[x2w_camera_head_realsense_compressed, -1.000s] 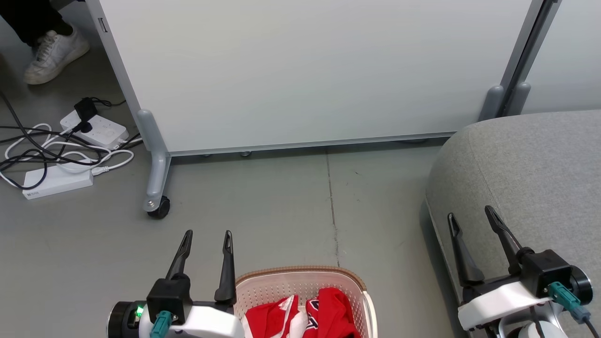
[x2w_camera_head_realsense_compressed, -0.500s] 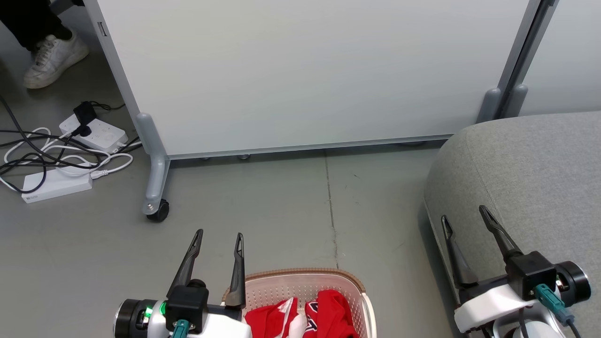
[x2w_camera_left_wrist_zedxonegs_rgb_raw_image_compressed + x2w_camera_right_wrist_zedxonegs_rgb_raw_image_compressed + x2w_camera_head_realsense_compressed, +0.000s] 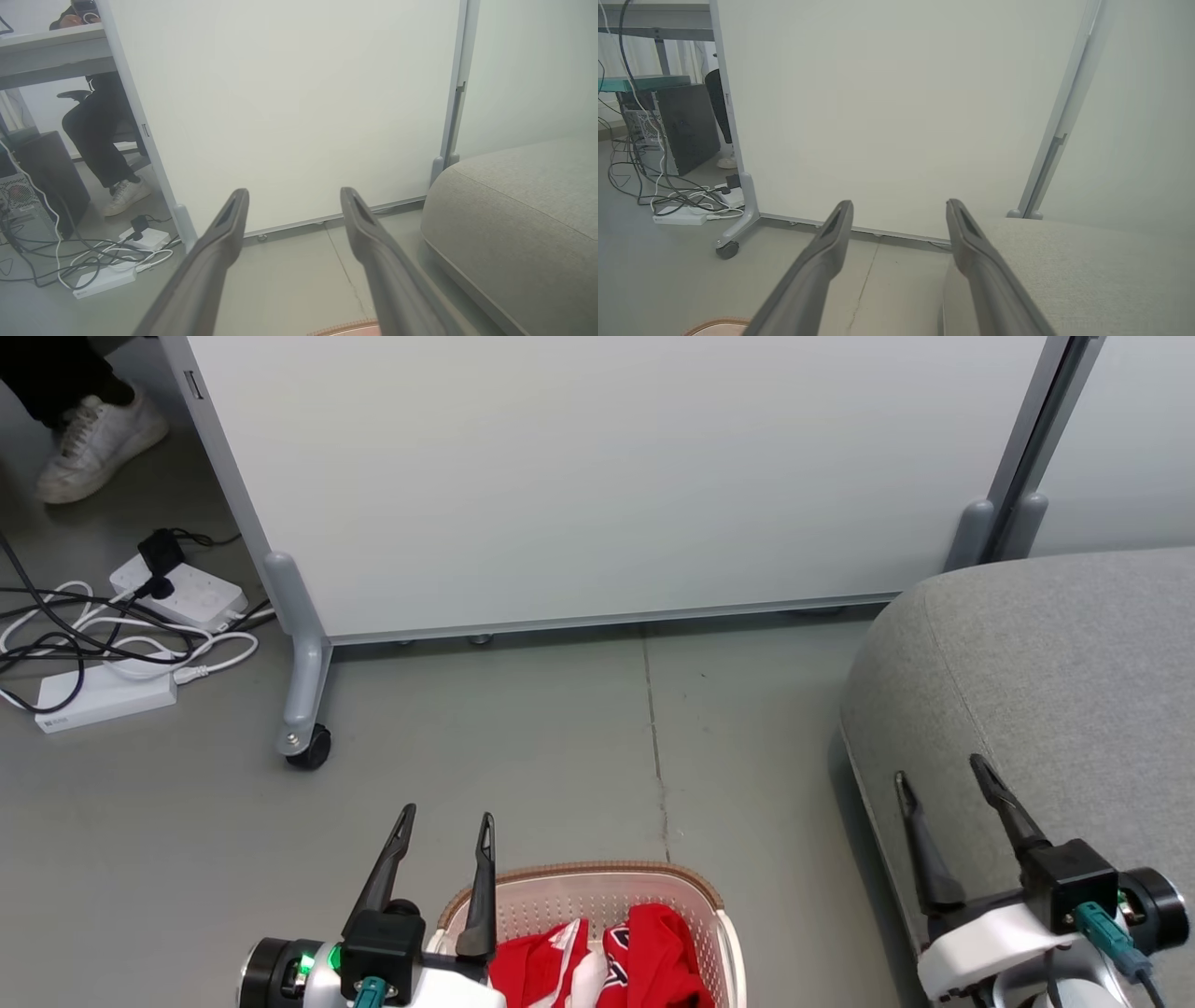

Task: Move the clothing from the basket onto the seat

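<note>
Clothing (image 3: 607,961), red with white panels, is shown bunched inside the basket (image 3: 597,879) at the bottom centre of the head view; none of it is yet laid on the seat. From left to right: a person's white shoe (image 3: 98,443), a tangle of cables (image 3: 56,639) and a power strip (image 3: 182,593) are seen on the floor (image 3: 560,756) at the far left, well apart from the work. A pale wheeled partition panel (image 3: 607,476) is stood behind, with its castor (image 3: 306,751) near the left pincer. The left pincer (image 3: 447,814) is held just beside the basket's left rim, its jaws set wide apart with nothing gripped between them. The basket is set on the floor between the two pincers, and its near part is cut off by the frame edge. The right pincer (image 3: 939,769) is likewise spread wide and empty, and is seen against the near left edge of the seat (image 3: 1055,663), the large grey cushion at the right; whether it touches the fabric cannot be told.

The garments are judged to be light, soft and limp, so draping and trailing over the rim are to be expected when they are lifted. A raised fold at the top of the heap is judged the best place to be pinched, deep enough that several layers are caught, since a single thin edge may slip free.
</note>
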Controlling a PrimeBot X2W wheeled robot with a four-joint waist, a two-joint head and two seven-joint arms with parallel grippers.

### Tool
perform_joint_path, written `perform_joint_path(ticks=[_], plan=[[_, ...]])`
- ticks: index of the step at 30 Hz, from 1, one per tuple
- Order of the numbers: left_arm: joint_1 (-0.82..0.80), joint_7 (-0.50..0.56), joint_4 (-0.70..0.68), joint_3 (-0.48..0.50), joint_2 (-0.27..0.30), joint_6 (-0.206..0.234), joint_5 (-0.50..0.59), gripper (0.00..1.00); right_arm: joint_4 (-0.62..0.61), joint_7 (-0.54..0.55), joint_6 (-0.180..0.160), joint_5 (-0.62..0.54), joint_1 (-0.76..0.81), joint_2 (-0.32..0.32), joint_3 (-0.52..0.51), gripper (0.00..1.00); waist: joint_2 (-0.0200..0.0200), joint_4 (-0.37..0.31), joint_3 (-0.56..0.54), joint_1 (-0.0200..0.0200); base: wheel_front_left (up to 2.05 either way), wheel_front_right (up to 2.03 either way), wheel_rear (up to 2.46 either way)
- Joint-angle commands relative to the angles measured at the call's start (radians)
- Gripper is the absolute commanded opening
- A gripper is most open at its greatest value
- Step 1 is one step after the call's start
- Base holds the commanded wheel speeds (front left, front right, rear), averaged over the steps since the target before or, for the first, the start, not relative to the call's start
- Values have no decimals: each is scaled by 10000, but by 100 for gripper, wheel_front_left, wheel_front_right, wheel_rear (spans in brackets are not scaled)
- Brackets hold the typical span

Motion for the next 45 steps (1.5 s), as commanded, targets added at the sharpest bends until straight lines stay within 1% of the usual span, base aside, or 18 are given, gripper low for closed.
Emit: perform_joint_path(ticks=[1, 5, 7, 12, 16, 20, 24, 28, 31, 34, 37, 38, 42, 45], plan=[[55, -21, 66, -14, 29, -33, -60, 100, 123, -58, 23, -110, 46, -68, -123, 100, 0, -23, 89, 0, 0, 0, 0], [-87, -21, 288, -57, 32, -110, -265, 100, 365, -57, 23, -192, -84, -63, -532, 100, 0, -148, 491, 0, 0, 0, 0], [-225, -21, 375, -93, 30, -166, -345, 100, 401, -57, 23, -276, -168, -65, -662, 100, 0, -223, 858, 0, 0, 0, 0], [-1143, -19, 912, -288, 32, -361, -277, 100, 37, -57, 23, -352, -689, -63, -829, 100, 0, -357, 2590, 0, 0, 0, 0], [-2124, -19, 1629, -435, 35, -536, -37, 100, -299, -57, 21, -489, -1197, -62, -703, 100, 0, -551, 3971, 0, 0, 0, 0], [-3186, -19, 2892, -702, 32, -782, 304, 100, -633, -57, 21, -533, -1537, -65, -662, 100, 0, -707, 5177, 0, 0, 0, 0], [-4209, -13, 4386, -894, 44, -1032, 197, 100, -941, -57, 21, -498, -1871, -60, -602, 100, 0, -844, 6116, 0, 0, 0, 0], [-5219, -13, 6120, -1176, 36, -1239, 391, 100, -1320, -57, 18, -767, -2132, -70, -279, 100, 0, -1057, 6807, 0, 0, 0, 0], [-5825, -13, 7291, -1312, 44, -1350, 202, 100, -1501, -57, 16, -726, -2272, -63, -107, 100, 0, -1221, 7154, 0, 0, 0, 0], [-6408, -13, 8416, -1459, 40, -1353, 117, 100, -1601, -57, 16, -607, -2354, -63, 75, 100, 0, -1381, 7460, 0, 0, 0, 0], [-6945, -11, 9449, -1487, 46, -1190, 4, 100, -1750, -57, 16, -495, -2400, -62, 157, 100, 0, -1526, 7845, 0, 0, 0, 0], [-6945, -11, 9449, -1487, 46, -1190, 4, 100, -1750, -57, 16, -495, -2400, -62, 157, 100, 0, -1526, 7845, 0, 0, 0, 0], [-7704, 149, 10437, -1584, 33, -1024, -52, 100, -1934, -57, 16, -355, -2617, -57, 309, 100, 0, -1731, 8446, 0, 0, 0, 0], [-8153, 461, 10812, -1745, 61, -853, 96, 100, -1989, -57, 15, -163, -2728, -57, 415, 100, 0, -1896, 8864, 0, 0, 0, 0]])
